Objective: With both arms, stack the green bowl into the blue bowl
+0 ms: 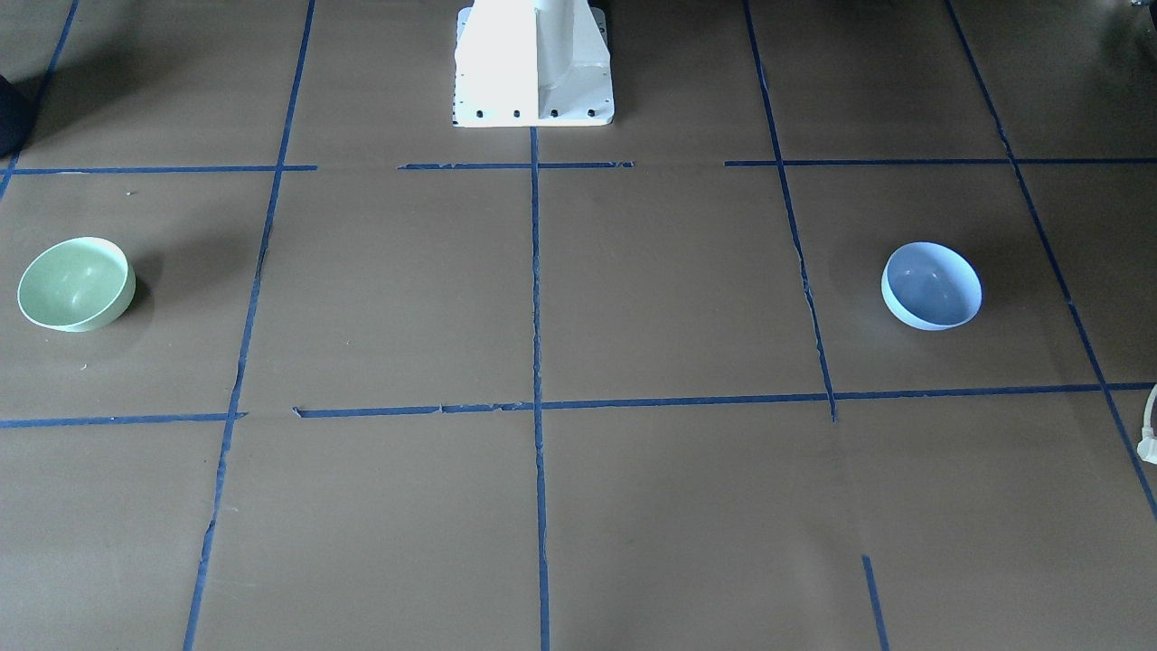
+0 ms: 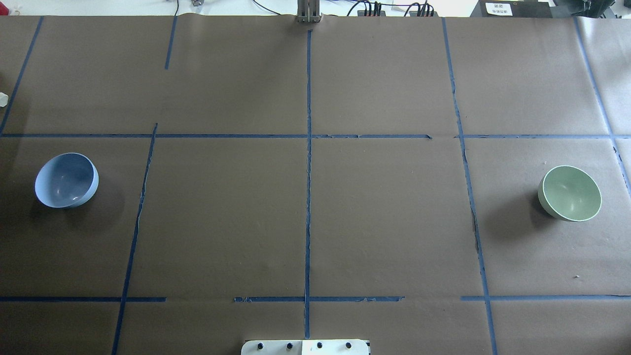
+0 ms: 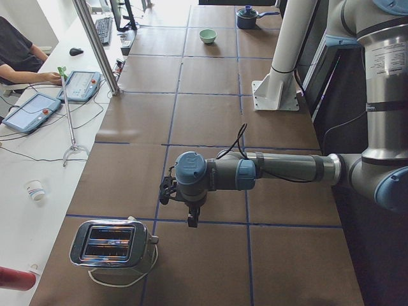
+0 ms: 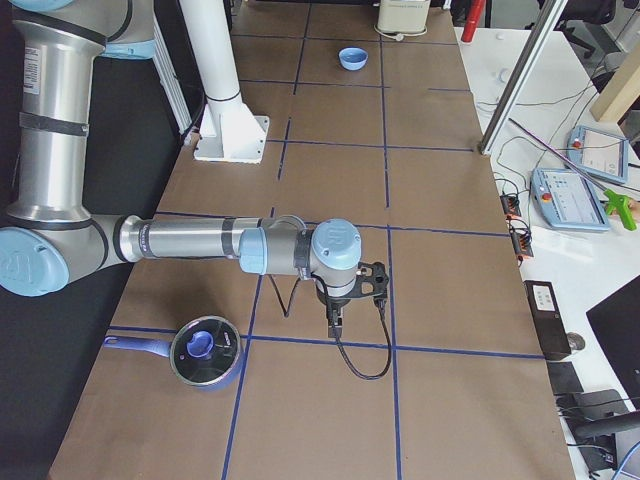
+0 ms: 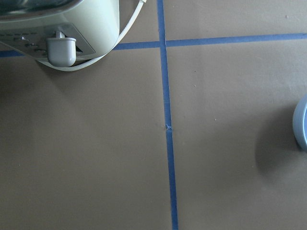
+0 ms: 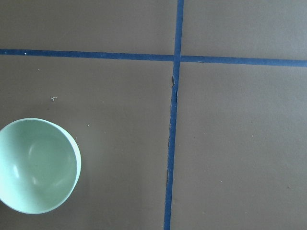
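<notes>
The pale green bowl (image 1: 77, 284) stands upright at the robot's right end of the table (image 2: 569, 193). The pale blue bowl (image 1: 931, 286) stands upright at its left end (image 2: 66, 180). The two are far apart. Neither arm shows in the front or overhead views. In the exterior left view my left gripper (image 3: 190, 220) hangs pointing down above the table; its wrist view shows the toaster and the blue bowl's edge (image 5: 302, 122). In the exterior right view my right gripper (image 4: 334, 325) points down too; its wrist view shows the green bowl (image 6: 36, 165). I cannot tell whether either gripper is open or shut.
A chrome toaster (image 3: 111, 245) with a cord stands beyond the blue bowl, near my left gripper (image 5: 57, 28). A blue pot with a lid (image 4: 205, 352) sits beyond the green bowl. The white pedestal (image 1: 533, 63) stands mid-table at the robot's side. An operator (image 3: 19, 51) sits at a side desk.
</notes>
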### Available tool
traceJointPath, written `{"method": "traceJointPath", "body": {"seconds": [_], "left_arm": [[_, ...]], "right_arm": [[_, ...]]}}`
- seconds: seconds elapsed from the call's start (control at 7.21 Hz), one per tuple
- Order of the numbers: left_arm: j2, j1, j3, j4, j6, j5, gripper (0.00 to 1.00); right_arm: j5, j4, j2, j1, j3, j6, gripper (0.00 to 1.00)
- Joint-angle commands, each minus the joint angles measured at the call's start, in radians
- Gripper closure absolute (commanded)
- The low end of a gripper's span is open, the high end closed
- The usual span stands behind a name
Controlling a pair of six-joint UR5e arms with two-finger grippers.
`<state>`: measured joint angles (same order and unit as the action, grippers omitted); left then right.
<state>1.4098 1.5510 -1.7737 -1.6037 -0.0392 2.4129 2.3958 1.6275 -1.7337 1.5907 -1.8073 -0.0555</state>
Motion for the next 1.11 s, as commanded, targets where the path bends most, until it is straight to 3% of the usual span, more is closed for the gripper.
{"method": "traceJointPath", "body": {"seconds": [0.0,0.42,0.83,0.97], "left_arm": [[-0.005,-0.113,-0.003,-0.268,-0.339,0.002,0.00],[-0.015,-0.358,0.040,-0.638,-0.819,-0.050,0.00],[0.001,-0.570,0.159,-0.854,-1.036,-0.294,0.02],[0.032,-0.584,0.218,-0.896,-1.056,-0.310,0.02]], "right_arm": [[0.002,0.000,-0.003,0.000,-0.021,0.002,0.00],[0.000,0.000,-0.003,0.000,-0.047,0.000,0.00],[0.003,0.000,-0.003,0.000,-0.059,0.000,0.00],[0.002,0.000,-0.004,0.000,-0.063,0.000,0.00]]}}
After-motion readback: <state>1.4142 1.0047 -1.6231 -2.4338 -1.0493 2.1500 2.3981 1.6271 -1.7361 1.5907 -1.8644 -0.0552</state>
